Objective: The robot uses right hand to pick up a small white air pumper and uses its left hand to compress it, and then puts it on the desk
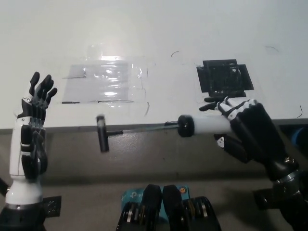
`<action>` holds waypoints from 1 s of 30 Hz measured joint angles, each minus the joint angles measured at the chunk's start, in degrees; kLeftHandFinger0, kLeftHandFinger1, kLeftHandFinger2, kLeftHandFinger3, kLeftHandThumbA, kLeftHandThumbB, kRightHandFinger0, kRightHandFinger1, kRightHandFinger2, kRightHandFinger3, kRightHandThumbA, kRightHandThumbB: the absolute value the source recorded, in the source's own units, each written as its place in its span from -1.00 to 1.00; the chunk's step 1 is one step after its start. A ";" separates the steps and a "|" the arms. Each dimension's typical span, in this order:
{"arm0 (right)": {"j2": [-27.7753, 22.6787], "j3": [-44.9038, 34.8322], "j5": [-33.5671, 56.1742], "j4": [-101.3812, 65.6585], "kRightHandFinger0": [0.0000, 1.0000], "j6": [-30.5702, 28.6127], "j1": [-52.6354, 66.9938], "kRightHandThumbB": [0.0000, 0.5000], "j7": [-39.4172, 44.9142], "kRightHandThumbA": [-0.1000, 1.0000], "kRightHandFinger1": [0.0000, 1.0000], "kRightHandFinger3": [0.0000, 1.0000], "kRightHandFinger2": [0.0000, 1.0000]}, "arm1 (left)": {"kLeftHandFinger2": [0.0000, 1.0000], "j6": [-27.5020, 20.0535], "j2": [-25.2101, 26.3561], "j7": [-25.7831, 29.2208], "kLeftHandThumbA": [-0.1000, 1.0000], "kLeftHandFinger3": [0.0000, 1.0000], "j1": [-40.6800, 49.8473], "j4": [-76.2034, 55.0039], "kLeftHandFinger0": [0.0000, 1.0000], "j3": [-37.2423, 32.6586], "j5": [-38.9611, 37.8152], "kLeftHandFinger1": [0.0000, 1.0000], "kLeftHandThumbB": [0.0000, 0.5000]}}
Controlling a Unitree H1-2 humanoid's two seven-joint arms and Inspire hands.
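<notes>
Head view: air pumper (192, 126) beyond desk (192, 29) edge.

**What cannot be made out**

The right hand (245, 132) covers the rear of the pump (204, 125), so the barrel's far end is hidden. The thin rod is faint near the desk (192, 29) edge. The black patch (224, 77) is too blurred to identify. The right arm runs off the lower right corner; the desk is cut on three sides.
</notes>
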 measured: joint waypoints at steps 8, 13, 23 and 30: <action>-1.57 -0.04 -2.55 -3.37 -1.00 0.19 -0.35 0.37 7.69 -1.00 -0.33 0.07 0.37 | 1.00 1.94 -0.60 -0.07 1.00 1.00 0.02 -1.83 1.00 -2.68 1.02 1.00 -0.31; -1.33 -0.38 -3.31 -3.91 -1.00 0.45 -0.49 0.06 10.41 -1.00 -0.32 0.07 0.40 | 1.00 2.18 -1.10 -0.40 1.00 1.00 0.02 -1.93 1.00 -4.56 1.54 1.00 -0.03; 1.68 -1.83 -4.12 -3.89 -1.00 0.46 -0.50 -0.12 12.19 -1.00 -0.30 0.06 0.46 | 1.00 4.54 -2.34 -0.80 1.00 1.00 1.09 -4.31 1.00 -8.93 4.10 1.00 0.15; 2.20 -2.62 -4.56 -3.78 -1.00 0.44 -0.50 -0.14 12.70 -1.00 -0.28 0.09 0.47 | 1.00 4.45 -2.70 -1.04 1.00 1.00 2.57 -3.27 1.00 -10.45 4.86 1.00 -0.03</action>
